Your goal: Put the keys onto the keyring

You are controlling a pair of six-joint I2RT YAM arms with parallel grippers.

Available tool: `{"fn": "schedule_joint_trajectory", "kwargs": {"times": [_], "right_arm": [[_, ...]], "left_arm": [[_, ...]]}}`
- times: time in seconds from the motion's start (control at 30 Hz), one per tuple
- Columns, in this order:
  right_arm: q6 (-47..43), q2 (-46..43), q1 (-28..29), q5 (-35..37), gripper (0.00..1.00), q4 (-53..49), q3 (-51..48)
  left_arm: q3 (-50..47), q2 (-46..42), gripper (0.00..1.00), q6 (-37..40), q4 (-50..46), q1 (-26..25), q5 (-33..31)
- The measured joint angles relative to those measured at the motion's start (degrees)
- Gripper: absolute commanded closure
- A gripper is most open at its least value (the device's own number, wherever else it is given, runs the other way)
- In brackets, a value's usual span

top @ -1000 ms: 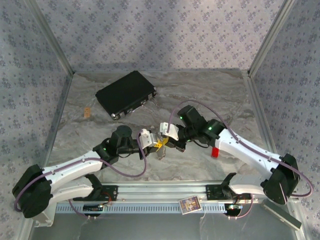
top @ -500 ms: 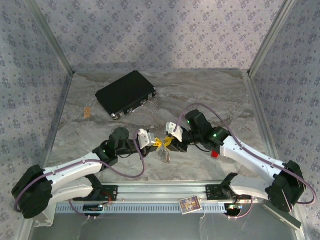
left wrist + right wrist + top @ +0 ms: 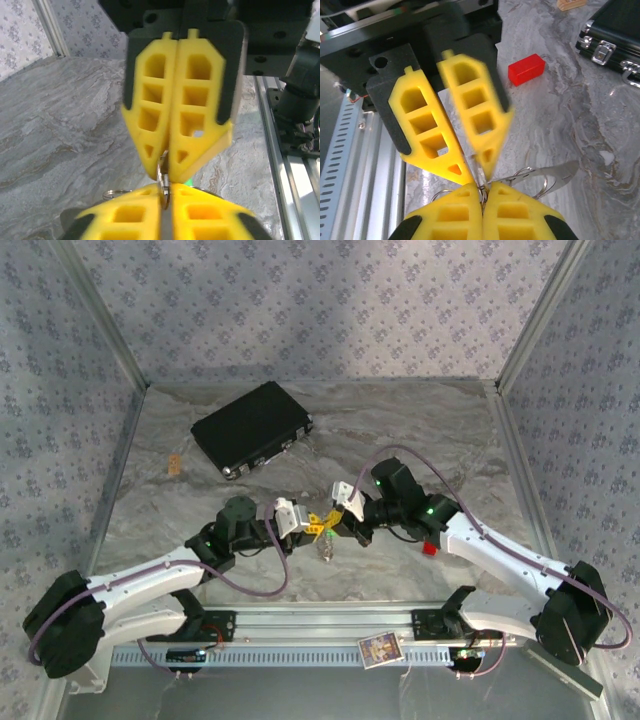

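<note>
Now the left gripper (image 3: 479, 175) stands narrow around the wire of the keyring (image 3: 555, 172); whether it really pinches, I cannot tell. The ring is between both tips, lifted off the table (image 3: 420, 440). The right gripper (image 3: 162, 172) is closed on it. I judge it light, stiff and slippery; better to hold the wire itself.

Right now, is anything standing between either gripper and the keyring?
Nothing visible does. The right gripper is shut with its fingertips pinching the keyring, and the left gripper reaches it from the opposite side, tip to tip.
</note>
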Motion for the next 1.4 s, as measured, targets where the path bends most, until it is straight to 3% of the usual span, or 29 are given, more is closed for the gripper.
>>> {"fn": "schedule_joint_trajectory", "kwargs": {"times": [0.4,0.7,0.8,0.87,1.4], "right_arm": [[-8.3,3.1,4.6,8.2,1.00,-12.2,8.4],[-13.5,4.7,7.4,13.2,1.00,-17.1,11.9],[-13.8,4.7,7.6,13.7,0.75,-17.4,12.0],[-13.5,4.3,7.4,14.0,0.67,-16.7,11.7],[-11.1,-5.6,8.9,22.4,0.70,-6.6,3.0]], "left_arm": [[2.5,-1.6,0.79,1.8,-7.5,0.0,0.0],[3.4,-1.6,1.00,3.1,-10.2,-0.1,0.4],[3.4,-1.6,1.00,3.2,-10.3,-0.1,0.4],[3.4,-1.6,1.00,3.2,-10.1,-0.1,0.2],[3.4,-1.4,1.00,-2.0,-7.0,-0.1,-1.7]]}}
